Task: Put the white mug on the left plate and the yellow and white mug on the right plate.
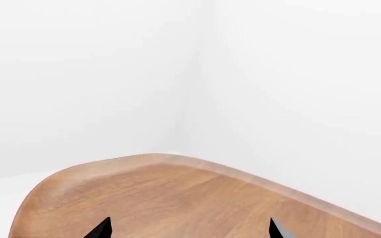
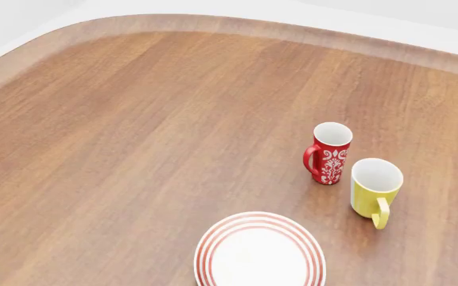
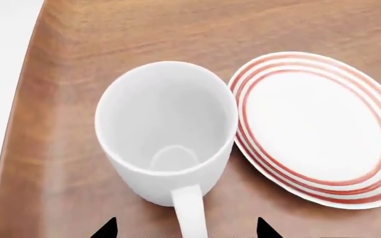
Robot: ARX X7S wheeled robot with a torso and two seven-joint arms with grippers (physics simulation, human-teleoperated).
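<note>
White walls are seen behind a wooden bench [image 2: 133,137] with a rounded, raised edge. In the head view, one red-ringed plate [image 2: 259,251] lies at the near edge of the bench, with nothing on it; which of the two plates it is cannot be told from the pictures. Beyond it and toward the right edge, a red mug with a white floral pattern [image 2: 329,153] stands upright, and the yellow and white mug [image 2: 374,189] stands upright just beside it, apart from it, its handle turned toward the near edge. Both mugs are set clear of that plate.

In the right wrist view, the white mug [image 3: 166,130] stands upright on the bench near an edge, its handle pointed at the right tool [image 3: 184,229]. A second red-ringed plate [image 3: 316,130] lies just beside the mug; its rim is partly hidden by the mug's lip, so contact cannot be judged. The right tool's fingertips are spread on either side of the handle, nothing being pinched.

In the left wrist view, the left tool [image 1: 190,229] is held over a rounded corner of the bench, its tips spread wide and nothing between them.
</note>
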